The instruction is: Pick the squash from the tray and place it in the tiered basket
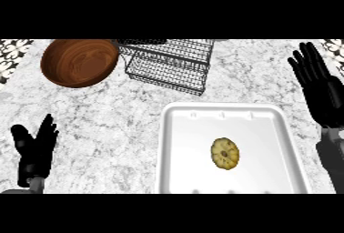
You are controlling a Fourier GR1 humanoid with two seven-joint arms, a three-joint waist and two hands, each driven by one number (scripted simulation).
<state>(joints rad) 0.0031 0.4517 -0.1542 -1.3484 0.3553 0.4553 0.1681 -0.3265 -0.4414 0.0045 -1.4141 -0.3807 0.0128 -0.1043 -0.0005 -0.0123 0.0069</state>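
Right hand (321, 86) open; squash (225, 153) (yellow, ribbed) on tray (269, 113).

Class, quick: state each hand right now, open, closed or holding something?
Left hand: open, holding nothing.
Right hand: open, holding nothing.

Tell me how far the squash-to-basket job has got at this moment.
Nothing looks done yet: the squash lies in the white tray, untouched. Nothing is in hand either: the right hand is open beside the tray's far right corner, and the left hand rests open at the lower left. The grasp, the lift and the placing in the wire basket at the far side of the counter are all left.
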